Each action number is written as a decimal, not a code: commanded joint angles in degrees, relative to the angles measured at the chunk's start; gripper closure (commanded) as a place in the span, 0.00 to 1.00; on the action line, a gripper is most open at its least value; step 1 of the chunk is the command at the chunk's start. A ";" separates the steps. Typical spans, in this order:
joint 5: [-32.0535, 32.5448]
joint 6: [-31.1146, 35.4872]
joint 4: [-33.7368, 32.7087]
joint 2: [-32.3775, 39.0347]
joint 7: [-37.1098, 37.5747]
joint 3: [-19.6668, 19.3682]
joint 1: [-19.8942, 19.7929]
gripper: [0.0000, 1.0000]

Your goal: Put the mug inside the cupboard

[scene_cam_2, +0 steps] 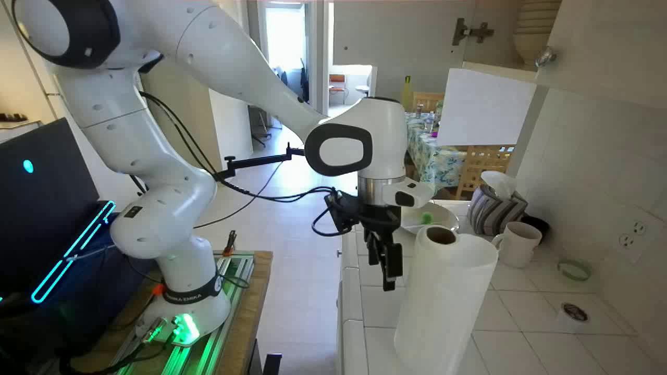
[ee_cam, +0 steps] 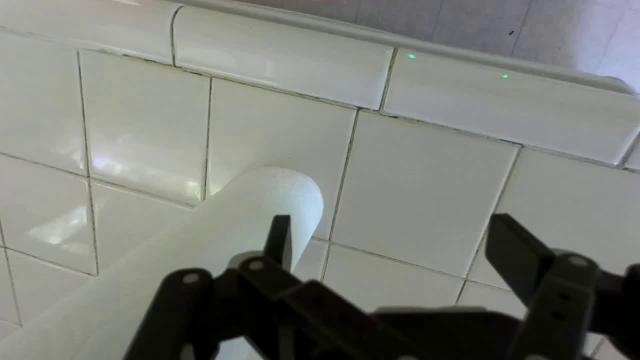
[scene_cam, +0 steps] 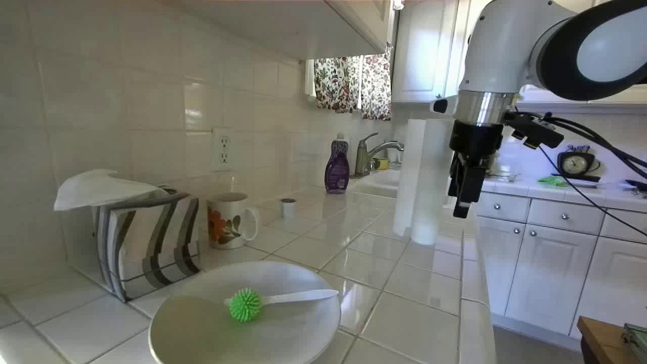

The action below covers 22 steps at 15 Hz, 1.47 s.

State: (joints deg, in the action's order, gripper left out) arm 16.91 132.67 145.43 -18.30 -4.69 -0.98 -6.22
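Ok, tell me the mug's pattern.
The mug is white, with a floral print in red-orange and dark tones; best seen in an exterior view.

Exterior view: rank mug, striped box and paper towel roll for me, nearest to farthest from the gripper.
1. Paper towel roll: close beside the gripper.
2. Mug: farther off, toward the tiled wall.
3. Striped box: just past the mug.

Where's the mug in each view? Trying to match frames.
In an exterior view: mug left of centre, just right of the striped box.
In an exterior view: mug right of centre, just below the striped box.
Wrist view: mug not in it.
Shared landmark: paper towel roll, in all three views.
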 commanded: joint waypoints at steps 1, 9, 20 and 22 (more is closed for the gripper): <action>0.17 -0.18 -0.09 -0.02 0.13 -0.50 0.54 0.00; -3.04 -0.85 -2.76 2.96 -4.66 0.40 4.74 0.00; -9.30 12.62 -18.38 19.38 -2.13 3.44 9.55 0.00; -10.40 16.60 -21.79 23.29 -1.63 3.85 9.58 0.00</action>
State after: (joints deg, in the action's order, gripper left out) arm 9.23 145.12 129.73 -1.60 -6.86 2.44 3.08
